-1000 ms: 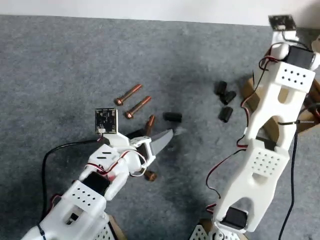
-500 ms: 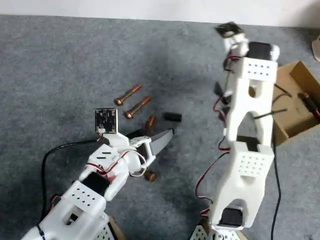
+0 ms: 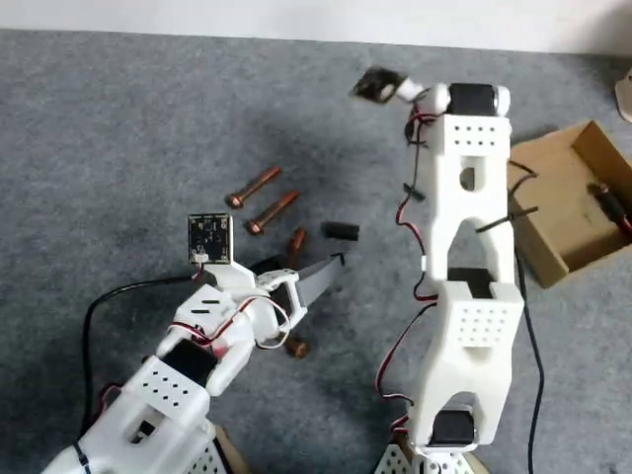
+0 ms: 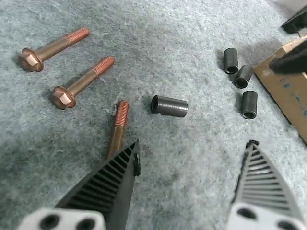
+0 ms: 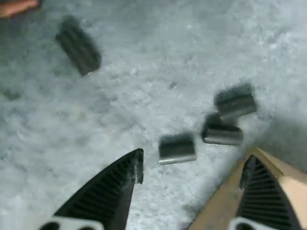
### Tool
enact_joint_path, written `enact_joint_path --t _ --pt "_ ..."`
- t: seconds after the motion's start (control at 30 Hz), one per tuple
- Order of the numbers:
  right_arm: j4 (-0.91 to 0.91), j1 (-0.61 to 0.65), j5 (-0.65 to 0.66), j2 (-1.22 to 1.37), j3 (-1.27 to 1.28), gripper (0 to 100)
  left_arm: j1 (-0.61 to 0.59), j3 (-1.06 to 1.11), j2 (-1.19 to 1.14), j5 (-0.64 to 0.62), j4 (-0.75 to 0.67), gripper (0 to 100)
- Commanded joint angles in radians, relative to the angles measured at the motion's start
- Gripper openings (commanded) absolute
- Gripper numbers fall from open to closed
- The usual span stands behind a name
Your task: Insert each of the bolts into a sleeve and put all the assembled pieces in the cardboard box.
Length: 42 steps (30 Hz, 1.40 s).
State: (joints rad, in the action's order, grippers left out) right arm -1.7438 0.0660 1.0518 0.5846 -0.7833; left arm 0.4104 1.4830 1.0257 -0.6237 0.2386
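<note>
The grey table [image 3: 118,109] carries everything, and its soft cover is the first hazard, because round parts may roll on it when nudged. The right arm [image 3: 472,197] stands stretched out between the cardboard box [image 3: 558,212] and the loose parts. A sideways swing could, I judge, knock the box wall, which sits just beside it. The box already holds one dark assembled piece [image 3: 610,202]. The left arm [image 3: 197,360] lies low over the near side.

The left gripper [image 4: 192,148] is spread wide and holds nothing, with one finger covering the head end of a bolt [image 4: 117,125]. Closing from here might pinch that bolt crooked. It might also flick it against the lone sleeve [image 4: 169,106] just beside its threaded tip. The right gripper [image 5: 194,163] is likewise released and empty. It hovers above three sleeves [image 5: 177,148] clustered near the box corner. Two of them look to be touching, so a grab could catch both or scatter the group.

The widest open room is on the far left of the table, running up to its far edge and well apart from both arms. Between the arms, a strip of table around the lone sleeve gives space for the two grippers to meet. The two more bolts [image 4: 81,82] lie side by side, apart from the left gripper, with free surface around them. The tightest spot is the sleeve cluster, hemmed in by the box.
</note>
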Motion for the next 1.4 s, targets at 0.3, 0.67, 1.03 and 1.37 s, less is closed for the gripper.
enact_joint_path --t 0.3,0.67,1.03,1.37 --pt "-0.016 0.151 0.269 -0.068 0.231 30.7 -0.013 -0.015 0.010 0.012 -0.026 32" --pt "0.130 0.246 0.258 -0.056 0.265 30.7 -0.067 -0.008 0.010 0.041 -0.077 32" --pt "0.308 0.246 0.259 0.059 0.343 30.7 -0.260 -0.074 0.008 -0.055 -0.081 29" --pt "0.361 0.283 0.259 0.133 0.337 30.7 -0.440 -0.111 0.008 -0.055 -0.152 2"
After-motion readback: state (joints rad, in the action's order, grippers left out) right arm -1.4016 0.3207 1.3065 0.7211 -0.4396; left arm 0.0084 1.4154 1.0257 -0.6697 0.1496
